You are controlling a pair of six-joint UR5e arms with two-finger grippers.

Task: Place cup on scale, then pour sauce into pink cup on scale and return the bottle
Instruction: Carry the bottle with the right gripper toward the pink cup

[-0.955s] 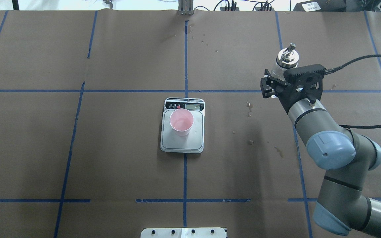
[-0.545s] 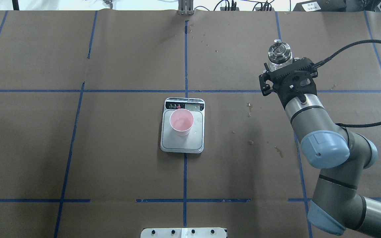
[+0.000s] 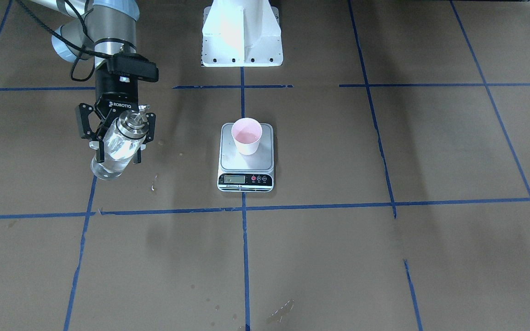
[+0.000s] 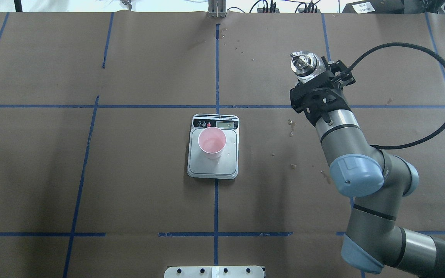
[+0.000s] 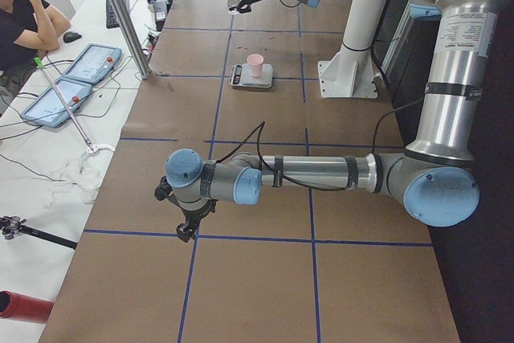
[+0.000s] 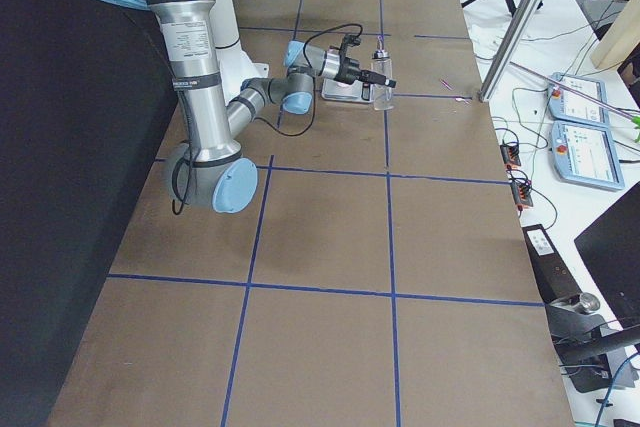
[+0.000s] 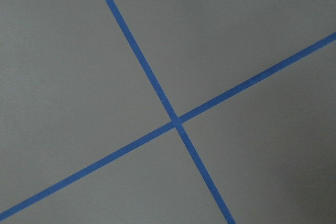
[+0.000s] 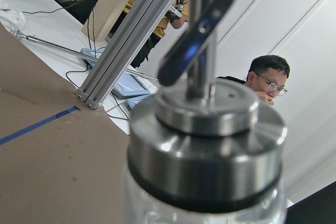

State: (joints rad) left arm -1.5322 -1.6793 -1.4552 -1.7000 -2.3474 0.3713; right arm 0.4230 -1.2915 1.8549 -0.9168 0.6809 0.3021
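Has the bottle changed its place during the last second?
Yes. In the overhead view the bottle has crossed the blue tape line, going left, nearer to the scale.

Brown tbl (image 4: 129, 173), blue tape grid (image 4: 149, 106), wht wall (image 8: 304, 14).

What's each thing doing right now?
cup: upright on the scale.
scale: flat on the table, carrying the cup.
bottle: tilted, held by the right gripper.
right gripper: jaws shut on the bottle.
left gripper: over the table; open or shut, cannot tell.
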